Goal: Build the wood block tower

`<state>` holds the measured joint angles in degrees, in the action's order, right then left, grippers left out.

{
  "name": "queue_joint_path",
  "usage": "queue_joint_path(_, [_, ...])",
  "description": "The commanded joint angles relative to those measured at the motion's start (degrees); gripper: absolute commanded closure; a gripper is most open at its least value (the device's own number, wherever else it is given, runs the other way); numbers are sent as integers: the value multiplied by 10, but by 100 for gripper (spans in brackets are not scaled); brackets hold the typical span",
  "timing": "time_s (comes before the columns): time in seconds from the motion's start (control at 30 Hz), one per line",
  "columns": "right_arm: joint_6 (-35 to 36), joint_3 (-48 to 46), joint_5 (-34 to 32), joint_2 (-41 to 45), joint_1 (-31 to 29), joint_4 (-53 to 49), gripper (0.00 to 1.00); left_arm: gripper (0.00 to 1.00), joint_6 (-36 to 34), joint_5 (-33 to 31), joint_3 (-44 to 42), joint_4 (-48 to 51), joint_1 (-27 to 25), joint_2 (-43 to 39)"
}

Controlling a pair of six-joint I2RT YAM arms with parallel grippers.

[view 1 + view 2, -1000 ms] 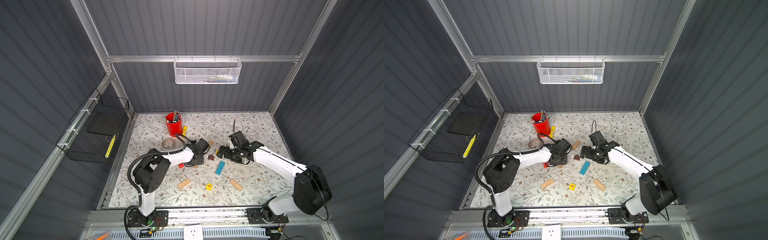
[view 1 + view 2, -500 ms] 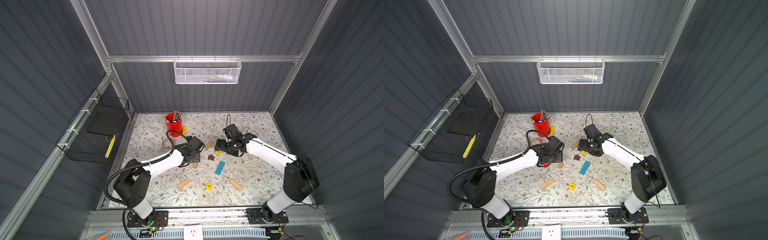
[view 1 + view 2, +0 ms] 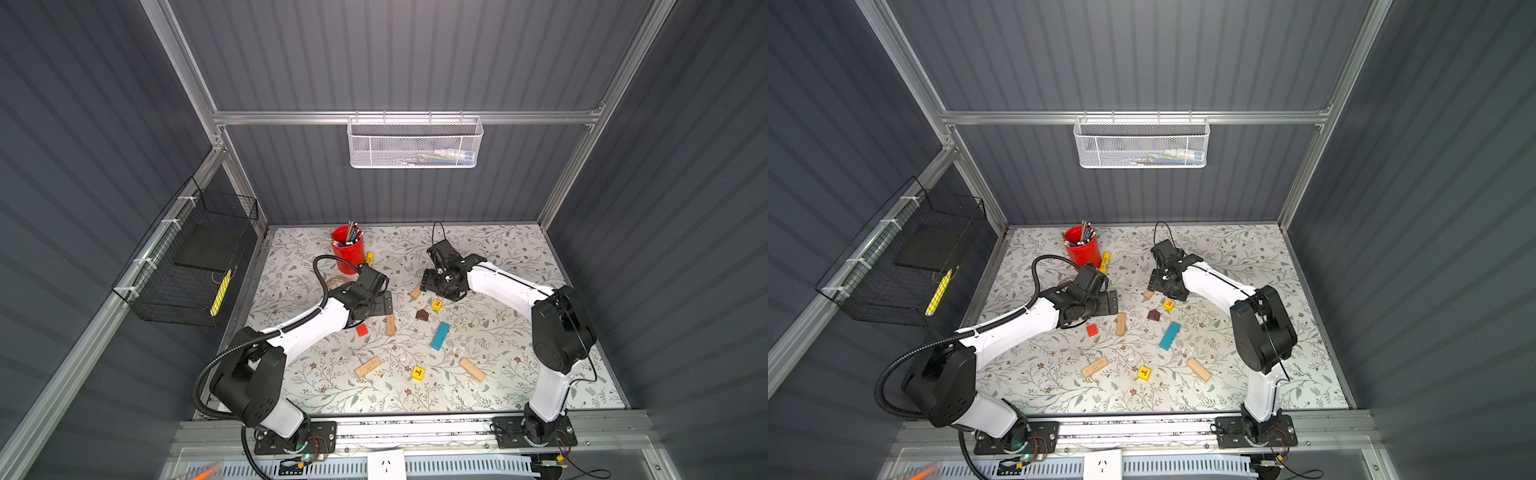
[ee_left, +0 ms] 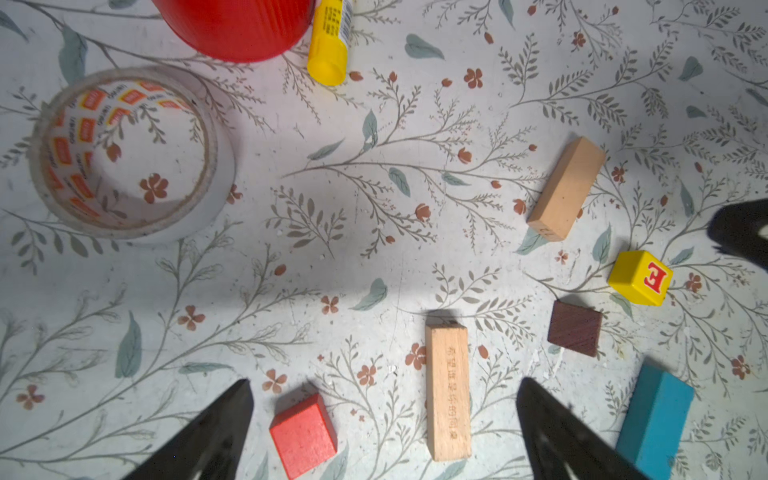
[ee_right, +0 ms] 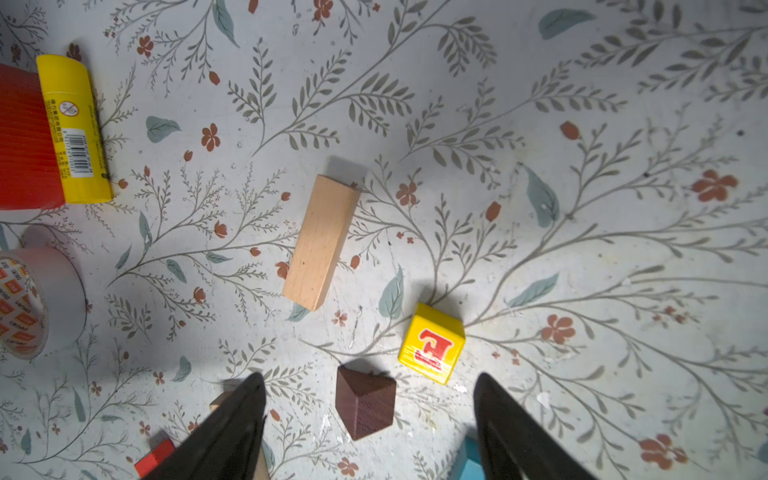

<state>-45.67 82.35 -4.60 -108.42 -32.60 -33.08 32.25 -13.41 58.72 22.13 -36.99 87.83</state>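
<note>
Grey ribbed walls point(image 3: 415, 62) are enclosing a floral mat point(image 3: 519, 245) where the blocks point(image 3: 367, 367) are lying unstacked. The left gripper point(image 4: 384, 386) is hovering with jaws spread wide and empty — a red cube point(image 4: 303, 430) and a tan oblong point(image 4: 449, 390) lying between them, a blue oblong point(image 4: 654, 419) just outside, a tape roll point(image 4: 216, 183), red pen cup point(image 4: 237, 25) and yellow marker point(image 4: 328, 41) crowding ahead. The right gripper point(image 5: 368, 378) is holding its jaws parted above the untouched brown roof piece point(image 5: 365, 405), a yellow cube point(image 5: 432, 343) just ahead, bare mat opening beyond.
</note>
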Motion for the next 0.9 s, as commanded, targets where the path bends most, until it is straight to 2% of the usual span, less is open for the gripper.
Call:
queue_joint_path(0.0, [-23,32,-36,-31,-15,-19,25,0,-26,15,-8,-10,3,-11])
queue_joint_path(0.3, [-47,104,-61,-107,-38,-35,33,0,-29,-5,0,5,11,-10])
queue_joint_path(0.57, [-38,161,-77,-166,-41,-56,40,0,-25,-19,-4,3,12,-14])
queue_joint_path(0.87, [-34,176,-83,-198,-42,-59,48,0,-21,-22,0,10,13,-8])
